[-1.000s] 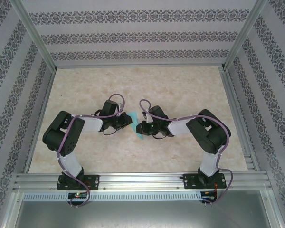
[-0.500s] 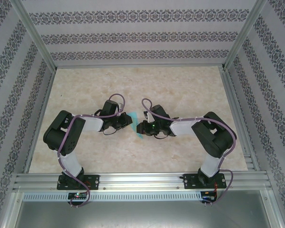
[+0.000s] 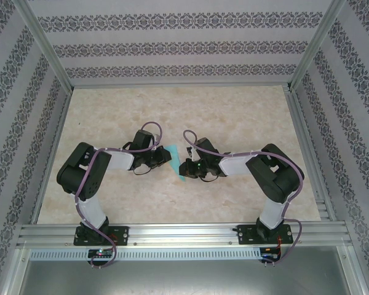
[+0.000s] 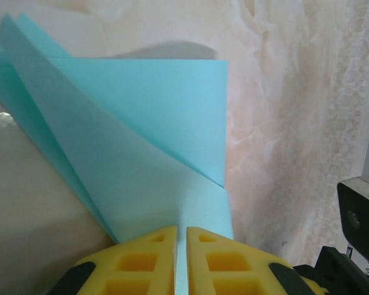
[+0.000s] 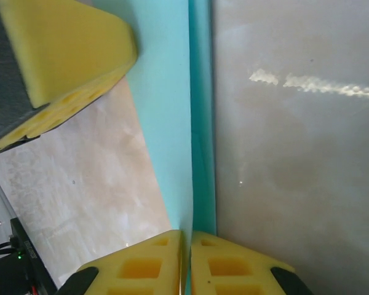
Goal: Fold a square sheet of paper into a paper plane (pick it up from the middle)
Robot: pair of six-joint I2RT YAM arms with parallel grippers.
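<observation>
Two grippers pinch a folded turquoise paper (image 3: 174,151) at mid-table.
On the marbled table (image 3: 234,110), the turquoise paper lies near the centre, partly folded into a narrow strip. The left gripper (image 4: 180,230) grasps it from 9 o'clock, with layers fanning out past its yellow fingers (image 4: 141,255). The right gripper (image 5: 187,233) is clenched on its creased edge from 3 o'clock.

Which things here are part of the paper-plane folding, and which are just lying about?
In the job: folded turquoise paper sheet, left gripper, right gripper, both pinching it.
Just around: marbled table, patterned walls, aluminium frame.
</observation>
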